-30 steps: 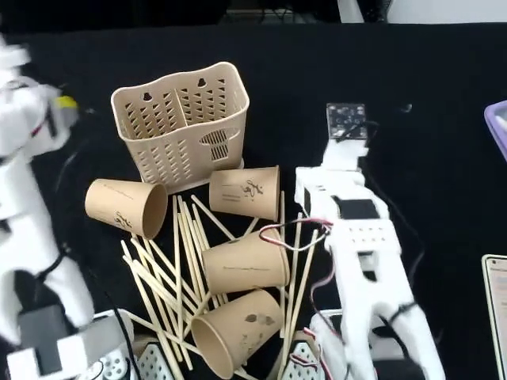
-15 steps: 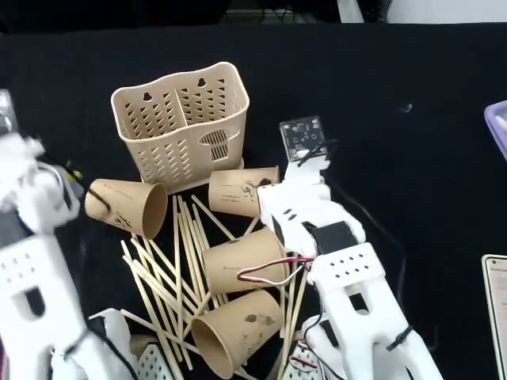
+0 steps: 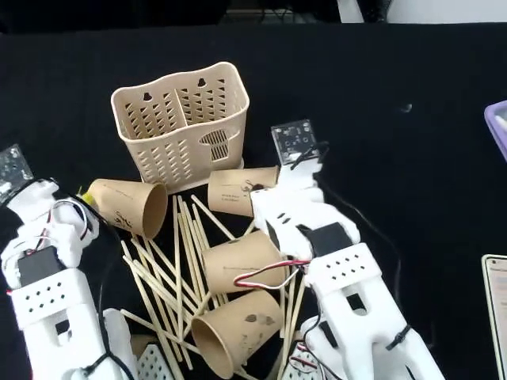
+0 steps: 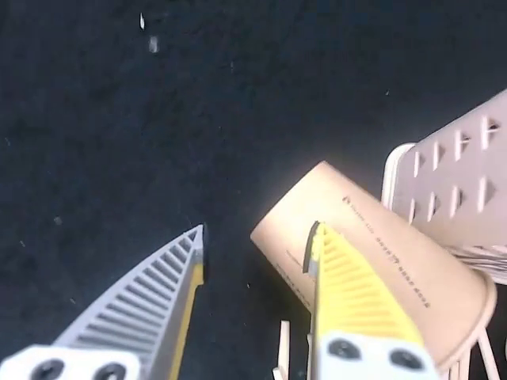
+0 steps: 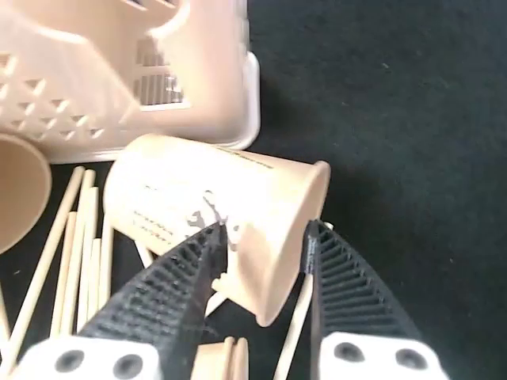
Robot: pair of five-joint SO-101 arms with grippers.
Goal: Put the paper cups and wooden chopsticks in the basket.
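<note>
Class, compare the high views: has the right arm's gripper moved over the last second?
Yes. The right gripper has swung toward the basket, now straddling the paper cup in front of it.

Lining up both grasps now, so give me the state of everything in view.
Basket: upright, nothing visible inside.
Left cup: on its side, ungrasped.
Cup by basket: on its side, between right jaws.
Middle cup: on its side.
Front cup: on its side.
Chopsticks: scattered loose, outside basket.
Left gripper: open at left cup's base.
Right gripper: open.
</note>
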